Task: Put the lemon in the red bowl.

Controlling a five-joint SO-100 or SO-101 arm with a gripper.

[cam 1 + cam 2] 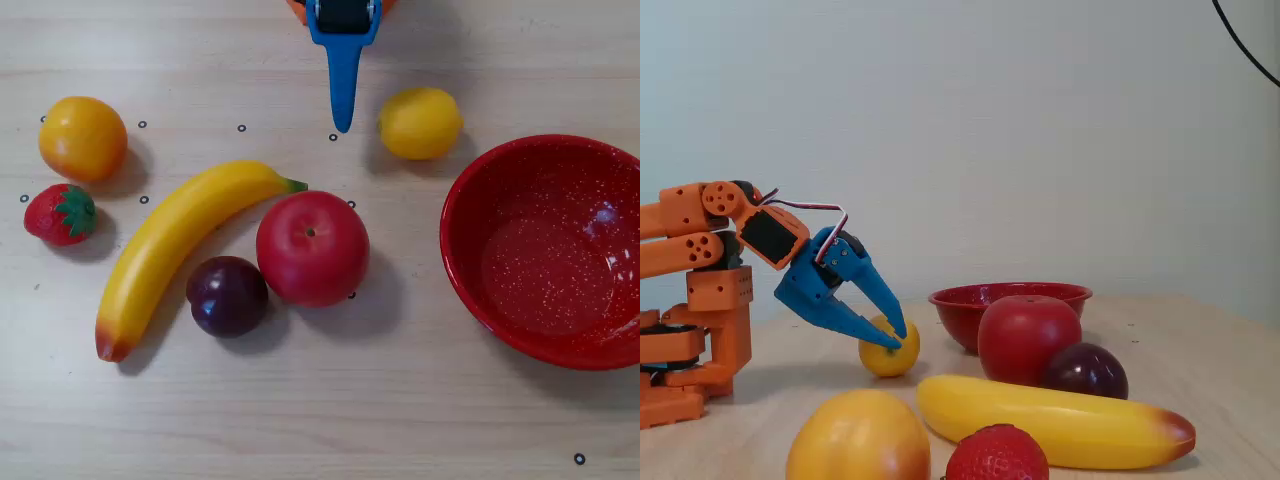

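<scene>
Arm reaches low from its orange base, wrist pitched down. Hand (pixel 896 334) nearly closed, blue fingers (pixel 878 290) almost together at the tips, empty. Lemon (pixel 889 350) sits on the tabletop (pixel 400 420) right at the fingertips; contact can't be told. Red bowl (pixel 470 290) stands beyond the lemon, away from the hand.

A: Open tabletop (pixel 300 420) between lemon (pixel 420 123) and red bowl (pixel 545 250)?
B: Yes, bare there, along the far edge.
A: Near side of the lemon?
B: Blocked by apple (pixel 312 247), plum (pixel 228 295), banana (pixel 175 245), mid-tabletop.
A: Near edge?
B: Clear.
</scene>
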